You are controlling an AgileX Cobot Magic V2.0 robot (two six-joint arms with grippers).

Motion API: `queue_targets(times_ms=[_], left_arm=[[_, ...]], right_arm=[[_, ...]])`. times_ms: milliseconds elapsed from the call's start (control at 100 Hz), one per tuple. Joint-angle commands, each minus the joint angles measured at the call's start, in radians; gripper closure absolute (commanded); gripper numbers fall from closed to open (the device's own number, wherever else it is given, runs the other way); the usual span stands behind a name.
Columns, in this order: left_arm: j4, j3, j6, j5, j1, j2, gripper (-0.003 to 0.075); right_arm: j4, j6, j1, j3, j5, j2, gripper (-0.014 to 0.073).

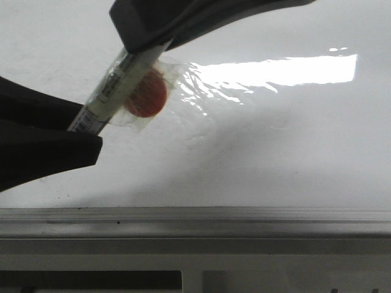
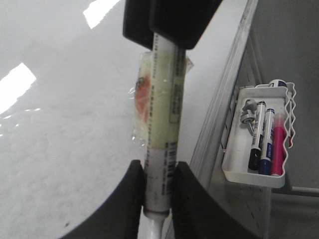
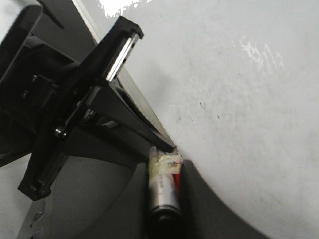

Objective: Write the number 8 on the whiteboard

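The whiteboard (image 1: 275,152) fills most of the front view, glossy, with a bright window glare at upper right and its grey metal rail (image 1: 195,221) running along the lower part of the frame; no number 8 shows anywhere on it, only faint smudges and dark specks, so the writing looks not yet begun.

Next in size are the two arms; the left gripper (image 1: 85,125) enters from the left edge of the front view and the right gripper (image 1: 143,49) from the top, and both have their jaws pressed against the same marker (image 1: 119,82), one at each end. The left wrist view shows this plainly: the left jaws are nearly closed around the lower end of the barrel, the right jaws clamp the far end at the top of that frame. Held at both ends like this, the marker seems set up either for pulling a cap off or for passing from one arm to the other; I cannot tell which.

The marker slants from lower left to upper right, with clear tape and an orange-red disc (image 1: 146,93) stuck to its barrel.

Smallest, at the right of the left wrist view, a white tray (image 2: 259,174) hangs beside the rail, holding spare markers (image 2: 269,142).
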Motion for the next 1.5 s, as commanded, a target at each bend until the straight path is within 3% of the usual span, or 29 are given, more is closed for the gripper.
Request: queue_targets(times_ms=[0,90,150,300,450,700,990,1290,1420,1490], left_arm=[[-0.020,-0.030,-0.007,-0.088,-0.005,-0.007,0.0607],[-0.031,-0.030,-0.007,-0.100,-0.005,-0.007,0.0489],[-0.053,-0.030,-0.007,-0.088,-0.005,-0.007,0.0459],[-0.175,-0.030,-0.007,-0.003,-0.003,-0.073,0.0457],[-0.311,-0.030,-0.006,0.098,-0.003,-0.259,0.0457],[-0.395,-0.030,-0.002,0.289,0.050,-0.497,0.0457],[-0.395,-0.030,-0.002,0.294,0.077,-0.517,0.0457],[-0.395,-0.030,-0.002,0.294,0.077,-0.517,0.0457],[-0.395,-0.030,-0.002,0.294,0.077,-0.517,0.0457],[-0.395,-0.030,-0.002,0.294,0.077,-0.517,0.0457]], right_arm=[[-0.018,-0.009,-0.006,-0.033,-0.060,-0.010,0.0664],[-0.018,-0.009,-0.006,-0.033,-0.065,-0.010,0.0664],[-0.009,-0.009,-0.006,-0.033,-0.065,-0.012,0.0664],[0.005,-0.009,-0.006,-0.048,-0.036,-0.018,0.0664],[0.005,0.005,-0.024,-0.103,-0.026,-0.040,0.0640],[0.001,0.007,-0.186,-0.247,0.119,-0.040,0.0637],[-0.004,0.039,-0.346,-0.306,0.194,-0.013,0.0637],[-0.028,0.046,-0.354,-0.306,0.285,0.072,0.0636],[-0.179,0.146,-0.354,-0.306,0.342,0.009,0.0636],[-0.196,0.155,-0.354,-0.306,0.395,-0.008,0.0636]])
